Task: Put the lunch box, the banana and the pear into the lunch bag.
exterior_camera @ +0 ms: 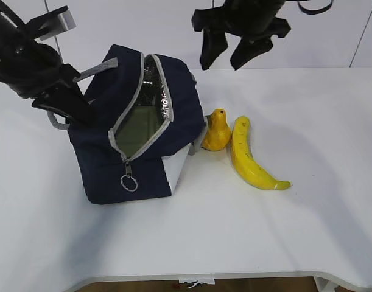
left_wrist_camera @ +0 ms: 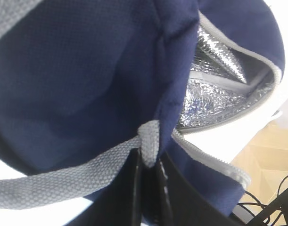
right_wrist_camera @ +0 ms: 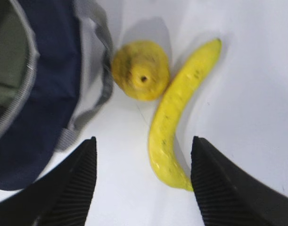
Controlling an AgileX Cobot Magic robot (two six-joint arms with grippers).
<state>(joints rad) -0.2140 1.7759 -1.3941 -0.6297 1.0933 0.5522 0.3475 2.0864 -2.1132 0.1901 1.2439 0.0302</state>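
The navy lunch bag (exterior_camera: 112,158) stands at centre-left with its zipped top open and foil lining showing. Inside it lies the lunch box (exterior_camera: 140,129), its sage-green lid facing up. My left gripper (exterior_camera: 63,114) is shut on the bag's grey webbing handle (left_wrist_camera: 151,139), which is pinched between the black jaws of that gripper (left_wrist_camera: 151,162). The pear (exterior_camera: 216,131) stands on the table just right of the bag, and the banana (exterior_camera: 249,157) lies beside it. My right gripper (exterior_camera: 228,53) hangs open high above the fruit. In its wrist view the right gripper (right_wrist_camera: 143,141) is empty above the pear (right_wrist_camera: 140,76) and banana (right_wrist_camera: 174,122).
The white table (exterior_camera: 307,231) runs wide to the right and front of the fruit; its front edge is near the bottom. The bag's zipper pull ring (exterior_camera: 129,182) hangs at the front. A second grey handle (right_wrist_camera: 103,75) droops beside the pear.
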